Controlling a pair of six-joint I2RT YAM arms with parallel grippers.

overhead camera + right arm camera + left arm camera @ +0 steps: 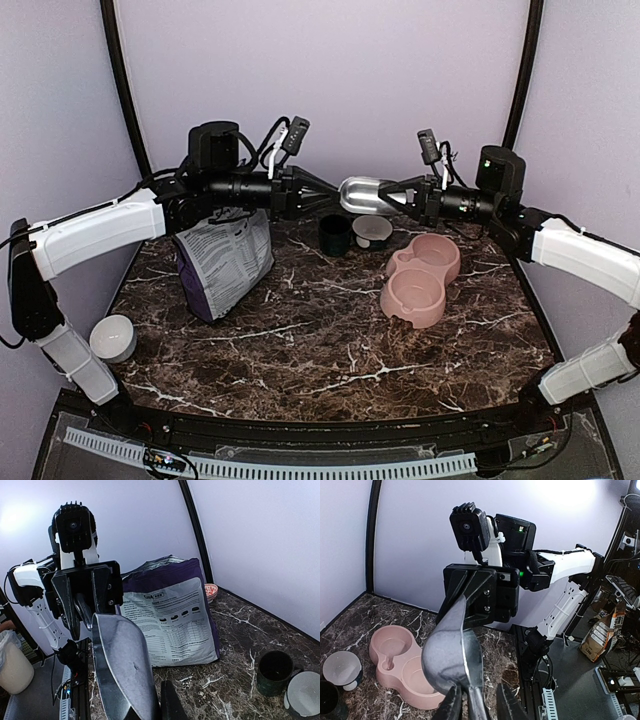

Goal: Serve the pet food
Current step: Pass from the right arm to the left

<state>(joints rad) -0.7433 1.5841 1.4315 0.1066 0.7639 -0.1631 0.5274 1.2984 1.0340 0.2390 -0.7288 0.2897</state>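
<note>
Across a dark marbled desk (320,340), two white-and-black arms reach in from the sides and meet above its far middle. The left arm (100,230) and right arm (585,250) point their tips at each other.

A purple-and-grey printed bag (225,265) stands at the far left, under the left arm. A pink double bowl (400,308) sits right of centre.

A metal scoop (362,194) hangs in the air between the two arm tips. The right jaws are clamped together on the scoop's right end. The left jaws stand a little apart on either side of its left end, with a gap showing beside one finger.

A dark cup (335,235) and a small white footed dish (372,230) stand just beside each other, below the scoop. A white bowl (113,337) sits at the near left, by the desk's edge.

The pet food cannot be made out in any view.
</note>
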